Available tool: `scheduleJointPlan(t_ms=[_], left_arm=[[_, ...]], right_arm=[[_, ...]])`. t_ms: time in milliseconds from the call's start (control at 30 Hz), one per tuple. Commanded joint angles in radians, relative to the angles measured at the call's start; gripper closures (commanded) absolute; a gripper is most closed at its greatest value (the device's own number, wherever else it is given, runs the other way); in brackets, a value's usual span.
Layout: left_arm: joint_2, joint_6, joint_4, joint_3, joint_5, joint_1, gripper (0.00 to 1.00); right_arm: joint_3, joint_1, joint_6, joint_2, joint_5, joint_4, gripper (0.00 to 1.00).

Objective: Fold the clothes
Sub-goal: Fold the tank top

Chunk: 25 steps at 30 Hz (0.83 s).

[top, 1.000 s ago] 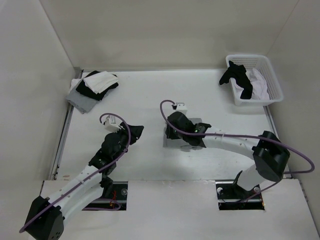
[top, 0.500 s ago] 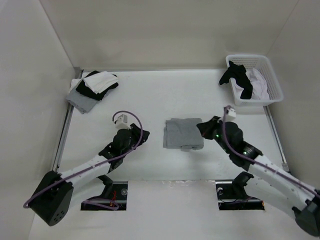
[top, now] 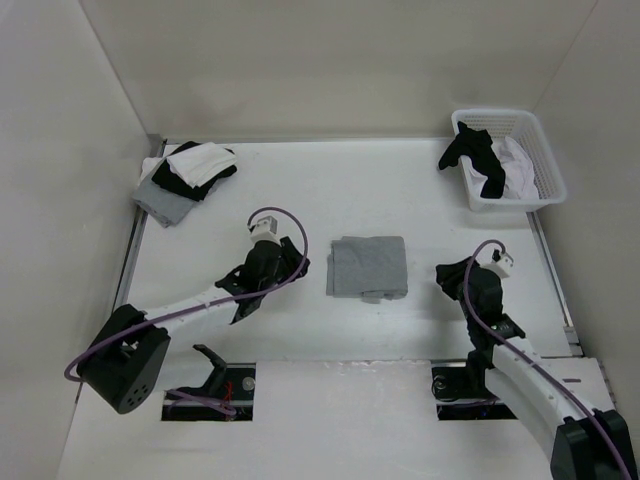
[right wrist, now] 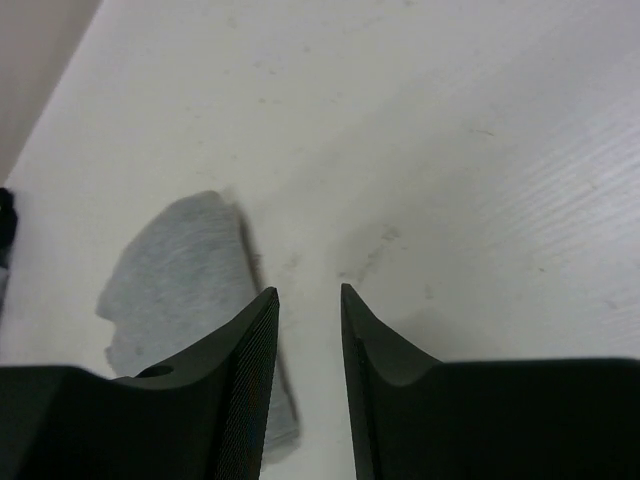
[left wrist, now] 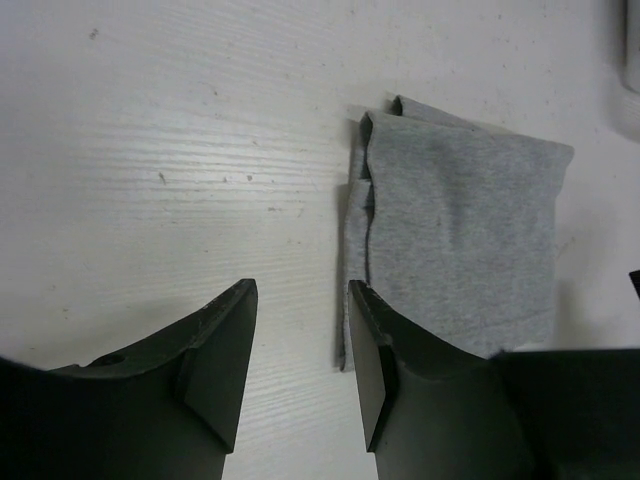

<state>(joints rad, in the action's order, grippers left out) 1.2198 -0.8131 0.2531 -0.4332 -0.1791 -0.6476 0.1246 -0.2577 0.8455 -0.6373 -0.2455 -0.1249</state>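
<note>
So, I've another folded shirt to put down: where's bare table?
Bare: the back middle, between the clothes pile and the basket, and the strip on the near side of the grey T-shirt. Crowded: beside the T-shirt, with the left gripper and right gripper flanking it.

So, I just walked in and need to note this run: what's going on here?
Two robot arms are folding laundry. The light heather-grey cotton T-shirt lies folded into a compact rectangle, untouched. The left end effector and right end effector flank it, both open and empty. More folded garments are piled at the far left corner; a white plastic basket holds others.
</note>
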Motion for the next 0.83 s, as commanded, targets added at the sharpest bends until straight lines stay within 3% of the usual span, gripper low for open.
scheduleJointPlan(t_ms=[0, 700, 800], left_arm=[[-0.011, 0.043, -0.026, -0.044, 0.001, 0.026, 0.59], [0.061, 0.08, 0.051, -0.085, 0.052, -0.02, 0.63], [0.064, 0.081, 0.058, -0.078, 0.049, -0.025, 0.58]], right_arm=[[-0.031, 0.027, 0.006, 0.002, 0.024, -0.156, 0.64], [-0.045, 0.05, 0.006, -0.029, 0.046, -0.203, 0.61], [-0.045, 0.05, 0.006, -0.032, 0.046, -0.203, 0.6]])
